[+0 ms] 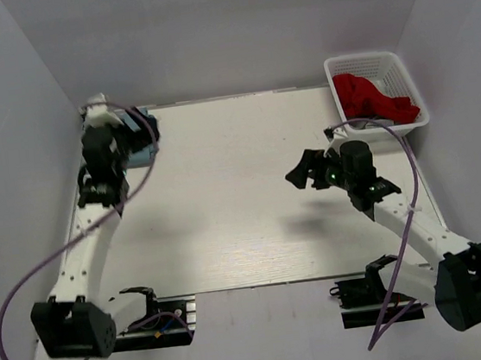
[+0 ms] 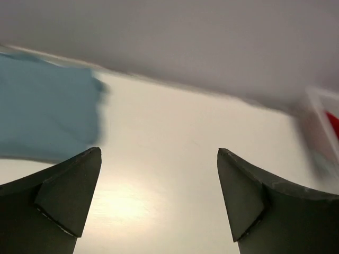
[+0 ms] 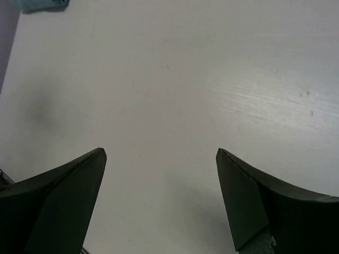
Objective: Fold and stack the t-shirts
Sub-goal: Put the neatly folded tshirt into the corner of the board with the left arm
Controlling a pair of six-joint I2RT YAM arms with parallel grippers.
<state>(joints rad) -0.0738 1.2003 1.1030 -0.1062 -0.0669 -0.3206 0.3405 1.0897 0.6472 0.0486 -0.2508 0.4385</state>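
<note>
A folded grey-blue t-shirt (image 1: 140, 155) lies flat in the table's back left corner, partly hidden under my left arm. The left wrist view has it at the left (image 2: 47, 116), blurred; the right wrist view catches only a corner of it at the top left (image 3: 39, 4). My left gripper (image 1: 146, 130) hovers just right of the t-shirt, open (image 2: 159, 151), with only bare table between its fingers. My right gripper (image 1: 298, 169) hangs over the right middle of the table, also open (image 3: 161, 151) and holding nothing.
A white lattice basket (image 1: 402, 75) stands at the back right with a red cloth (image 1: 370, 96) bunched inside; its blurred edge shows in the left wrist view (image 2: 320, 132). Grey walls close in the table on the left, back and right.
</note>
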